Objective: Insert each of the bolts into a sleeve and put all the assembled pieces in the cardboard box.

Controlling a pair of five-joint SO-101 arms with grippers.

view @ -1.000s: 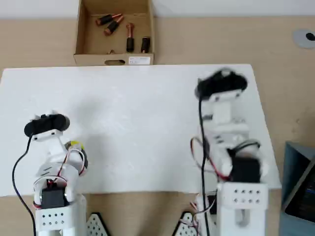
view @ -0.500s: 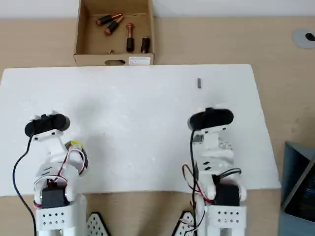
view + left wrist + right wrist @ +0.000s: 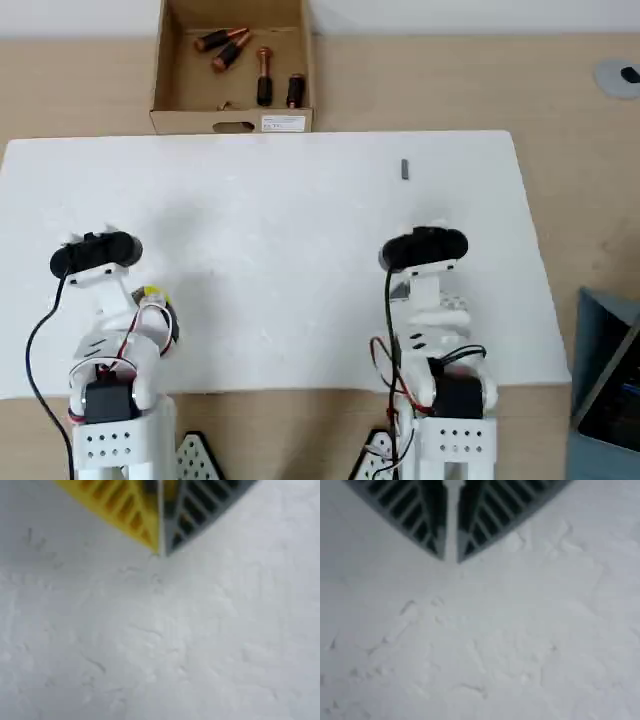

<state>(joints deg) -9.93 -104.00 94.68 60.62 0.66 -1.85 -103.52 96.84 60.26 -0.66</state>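
Note:
The cardboard box (image 3: 160,72) stands past the far edge of the white mat and holds several copper-and-black assembled pieces (image 3: 264,76). A small dark piece (image 3: 405,169) lies alone on the mat's far right part; I cannot tell whether it is a bolt or a sleeve. My left arm (image 3: 96,252) is folded back near the front left edge. Its gripper (image 3: 160,551), one finger yellow and one grey, is shut and holds nothing just above the mat. My right arm (image 3: 424,249) is folded back at the front right, and its grey gripper (image 3: 451,557) is shut on nothing.
The white mat (image 3: 260,260) covers most of the wooden table. A dark grey device (image 3: 605,380) stands off the mat at the right edge. A round grey disc (image 3: 620,77) lies on the table at the far right.
My right arm has drawn back from the far right of the mat toward its base, uncovering the small dark piece. The left arm has not moved.

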